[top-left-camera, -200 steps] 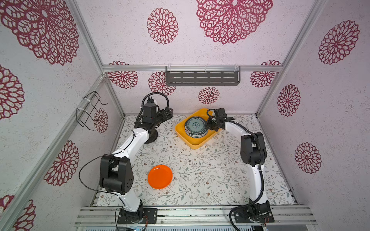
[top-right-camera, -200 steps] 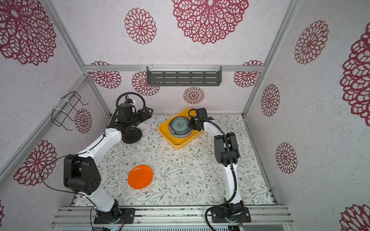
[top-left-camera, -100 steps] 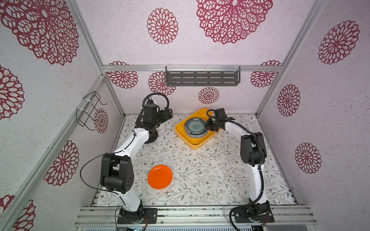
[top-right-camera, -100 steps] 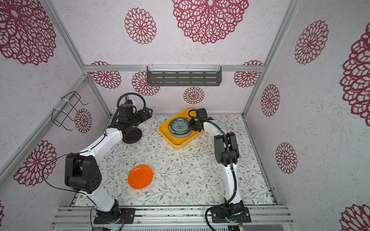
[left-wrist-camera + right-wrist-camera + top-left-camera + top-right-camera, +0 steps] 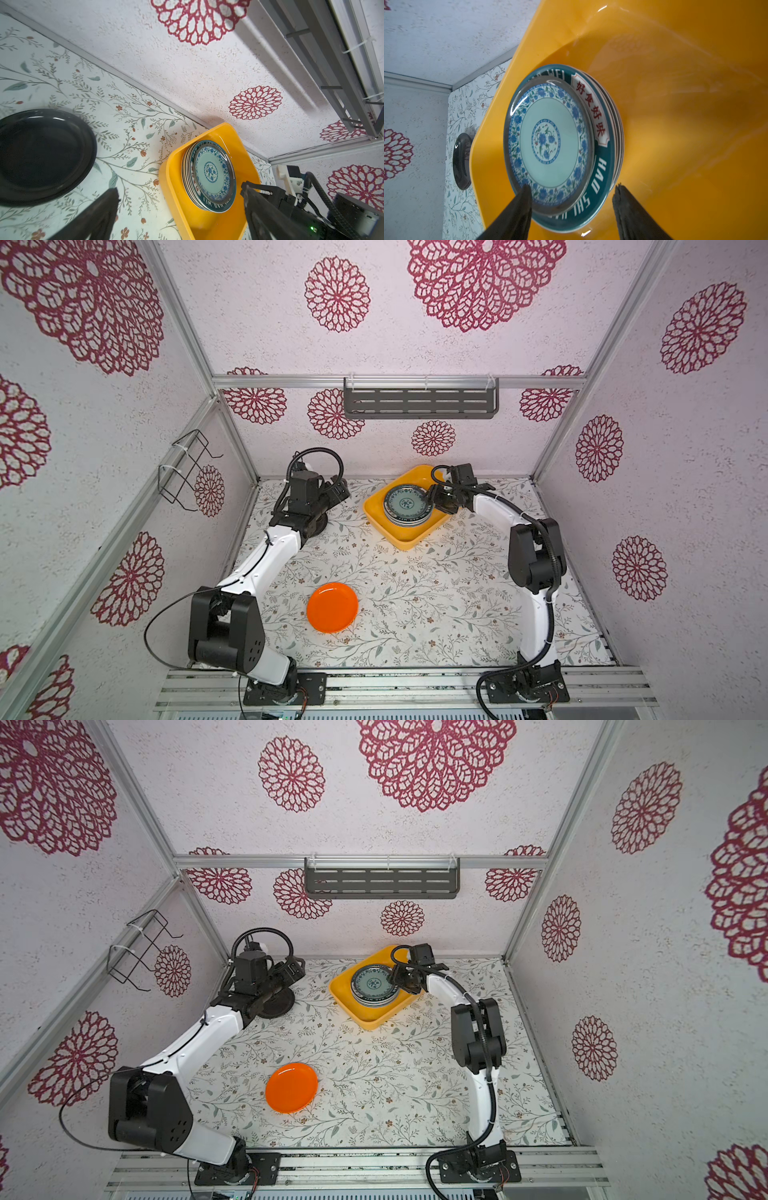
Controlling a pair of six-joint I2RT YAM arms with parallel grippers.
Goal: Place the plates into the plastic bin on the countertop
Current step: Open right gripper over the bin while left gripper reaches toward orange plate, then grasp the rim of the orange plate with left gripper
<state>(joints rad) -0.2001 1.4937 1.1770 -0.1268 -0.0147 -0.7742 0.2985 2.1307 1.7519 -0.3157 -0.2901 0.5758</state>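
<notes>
Yellow-orange plastic bin [image 5: 411,538] sits at the far edge of the counter [image 5: 436,593], about midway along it. It holds a stack of plates [image 5: 406,519] topped by the teal patterned plate [image 5: 548,141]. Right gripper [image 5: 572,187]: fingers spread, one over the top plate's rim, one beside the stack, gripping nothing. Left gripper [image 5: 178,187]: fingers spread wide, empty, between the bin and a black plate [image 5: 41,155] near the far left corner. Plain orange plate [image 5: 332,608] lies alone toward the front left.

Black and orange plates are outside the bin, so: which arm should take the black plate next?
Probably left. The left tool is open beside the black plate; the right tool is away at the yellow bin.
</notes>
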